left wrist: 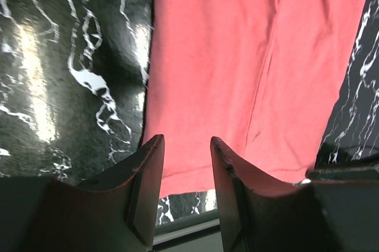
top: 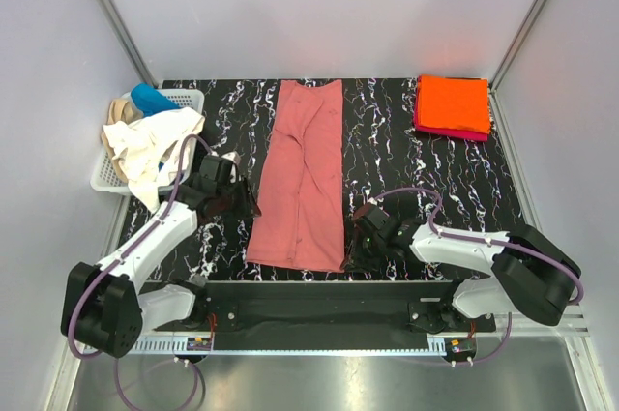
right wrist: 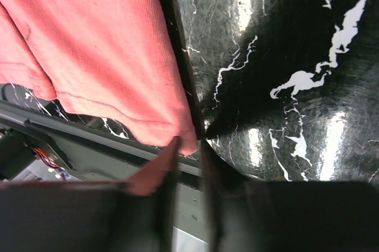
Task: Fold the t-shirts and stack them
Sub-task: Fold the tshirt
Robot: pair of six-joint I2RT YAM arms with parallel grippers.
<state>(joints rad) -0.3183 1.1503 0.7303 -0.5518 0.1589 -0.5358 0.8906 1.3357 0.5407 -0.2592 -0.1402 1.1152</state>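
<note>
Two pincers sit low by the near edge of the counter [top: 406, 179], one at each side of the salmon-pink t-shirt [top: 300, 179]. The right pincer [right wrist: 188, 145] is at the shirt's near right corner. Its fingers are drawn close together with the tip of that corner right at their ends, but I cannot tell whether the cloth is actually pinched. The left pincer [left wrist: 186, 142] is released, its fingers well apart. It hovers just beside the shirt's left edge, a little farther from the near edge, and the near left corner of the hem shows through the gap. Nothing lies between either pincer and the shirt.

That shirt lies flat as a long narrow strip down the middle of the counter, reaching from close to the near edge up to the far edge.

At the far left corner a white lattice basket [top: 189, 100] holds a tan t-shirt [top: 118, 109] and a blue t-shirt [top: 150, 99]. A cream-white t-shirt [top: 150, 145] spills over the basket's near rim, next to the left arm. At the far right corner, well apart from both pincers, the orange t-shirt [top: 453, 102] lies folded square on top of the magenta t-shirt [top: 455, 132].
</note>
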